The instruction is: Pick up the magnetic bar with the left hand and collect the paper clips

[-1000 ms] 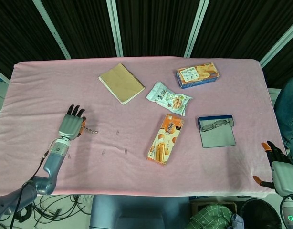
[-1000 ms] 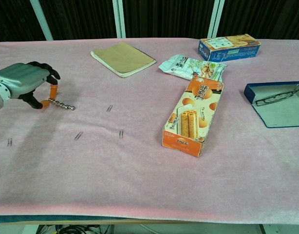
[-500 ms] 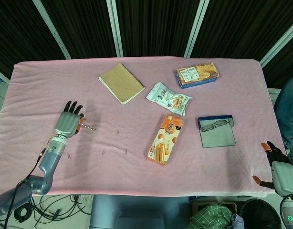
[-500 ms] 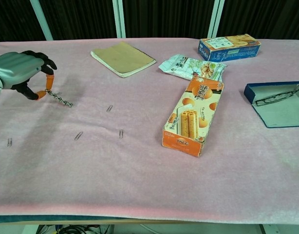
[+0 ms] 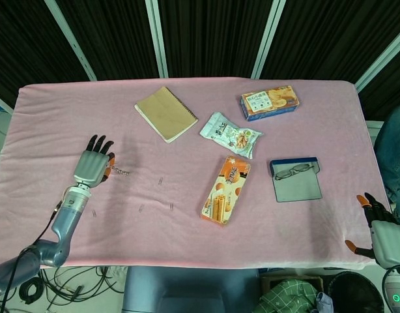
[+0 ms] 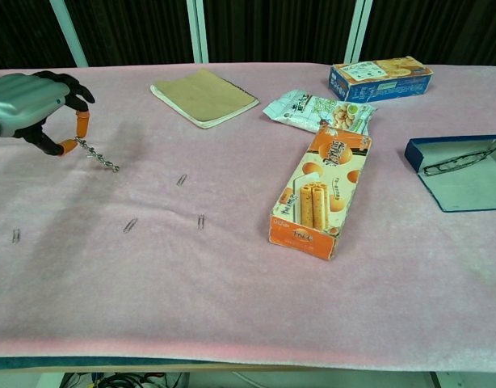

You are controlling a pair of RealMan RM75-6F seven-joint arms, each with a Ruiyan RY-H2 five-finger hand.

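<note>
1. My left hand (image 6: 30, 101) hangs just above the pink cloth (image 6: 232, 299) near the table's left edge, fingers curled around a thin bar; I read that as the magnetic bar (image 6: 93, 154), though it is too slim to make out well.

2. The bar, like a short metal chain, hangs from my fingertips, slanting down and toward the table's middle until its end meets the cloth.

3. What matters for my next pass is that the loose clips lie nearer the front edge than my hand. One clip (image 6: 182, 179) and another (image 6: 201, 221) lie toward the middle, a third (image 6: 130, 225) sits closer, and a fourth (image 6: 15, 236) lies by the left edge, almost straight toward the front from my hand.

4. The bar's long axis points toward the middle of the table, so I judge that a sweep along that line would meet the nearest clips first.

5. My right hand (image 5: 381, 228) is off the table's front right corner, fingers apart and holding nothing, well apart from every clip; the left is plainly the nearer one.

6. The cloth looks soft and a little wrinkled, so the clips may snag slightly.

7. Behind the table are dark panels with pale struts.
</note>
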